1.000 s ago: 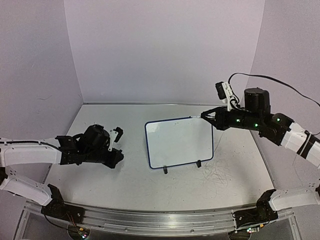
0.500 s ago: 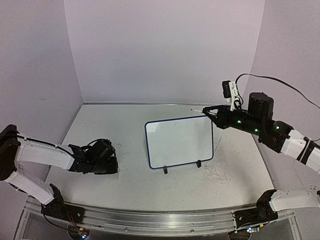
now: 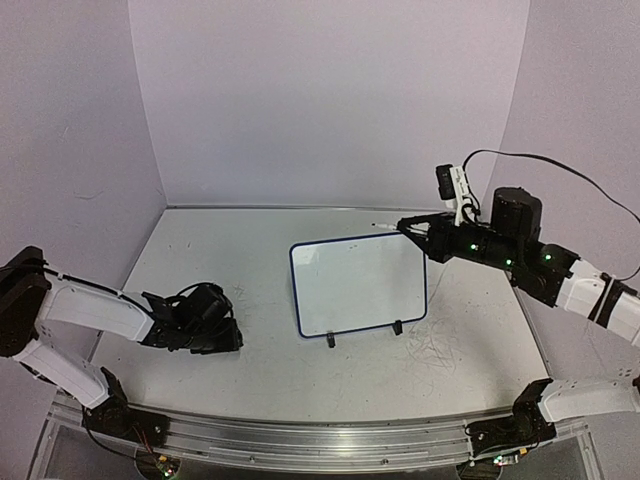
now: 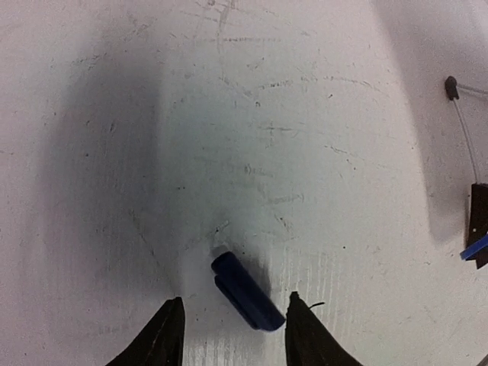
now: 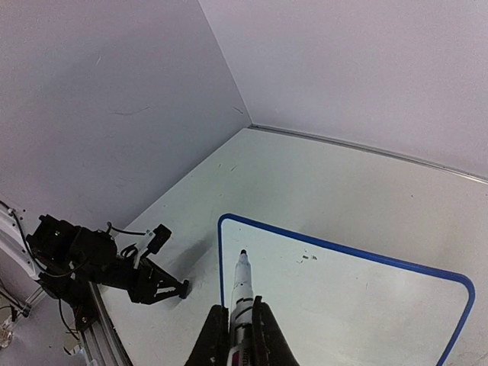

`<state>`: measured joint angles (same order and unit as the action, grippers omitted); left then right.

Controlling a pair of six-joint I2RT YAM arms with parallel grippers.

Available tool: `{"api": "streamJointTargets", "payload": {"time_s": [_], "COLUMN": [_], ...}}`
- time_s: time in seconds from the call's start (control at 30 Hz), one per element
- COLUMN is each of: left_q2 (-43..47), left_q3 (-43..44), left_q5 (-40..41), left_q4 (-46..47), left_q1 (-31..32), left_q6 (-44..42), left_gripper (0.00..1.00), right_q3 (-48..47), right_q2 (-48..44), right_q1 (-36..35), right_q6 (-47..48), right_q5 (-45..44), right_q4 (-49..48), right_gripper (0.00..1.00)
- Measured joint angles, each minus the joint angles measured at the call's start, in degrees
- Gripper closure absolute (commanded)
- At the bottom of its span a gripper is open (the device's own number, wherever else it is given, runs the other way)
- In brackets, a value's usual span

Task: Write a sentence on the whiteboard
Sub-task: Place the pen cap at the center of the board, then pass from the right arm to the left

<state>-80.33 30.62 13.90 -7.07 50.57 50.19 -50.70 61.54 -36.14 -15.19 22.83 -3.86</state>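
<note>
White marker [image 5: 242,280] — barrel mostly hidden between right jaws.

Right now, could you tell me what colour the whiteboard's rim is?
Dark blue, clearest around the whiteboard in the right wrist view.

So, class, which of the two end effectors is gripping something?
The right end effector, shut on a white marker aimed at the whiteboard. The left end effector stands open, a blue cap lying loose between its fingers.
</note>
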Motion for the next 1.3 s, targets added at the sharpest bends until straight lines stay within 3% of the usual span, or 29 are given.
{"api": "streamJointTargets", "payload": {"time_s": [0.17,0.3,0.43,0.63,0.9,1.1,1.3], "left_q2": [8.5,16.1,19.1,11.8,1.0,-2.3,-2.3], "left_q3": [-0.1,3.7,10.2,20.0,22.7,23.8,23.8], "left_q5": [-0.9,-5.4,-15.5,-34.0,-52.4,-59.6,-60.6], "left_q4": [-1.1,-1.2,3.8,11.8,13.7,14.9,16.8], "left_q1": [0.0,0.0,0.0,0.0,1.0,3.5,3.5], "left_q6": [-1.4,-7.2,-16.0,-25.5,-30.4,-31.6,-31.7], "left_gripper": [0.31,0.24,0.24,0.26,0.37,0.5,0.49], "right_q3": [0.2,0.2,-0.8,-2.9,-4.8,-5.3,-6.1], "right_q2": [0.4,3.9,10.0,16.1,16.2,17.0,18.4], "right_q1": [-0.1,-1.2,-3.7,-7.4,-8.0,-8.2,-8.5], "right_q6": [0.4,1.6,3.3,4.0,3.9,3.8,3.8], "right_q5": [2.7,6.9,12.4,21.0,28.1,29.5,31.1], "right_q4": [-0.2,-2.0,-2.6,-2.6,-4.0,-4.3,-4.3], "right_gripper": [1.0,1.0,1.0,1.0,1.0,1.0,1.0]}}
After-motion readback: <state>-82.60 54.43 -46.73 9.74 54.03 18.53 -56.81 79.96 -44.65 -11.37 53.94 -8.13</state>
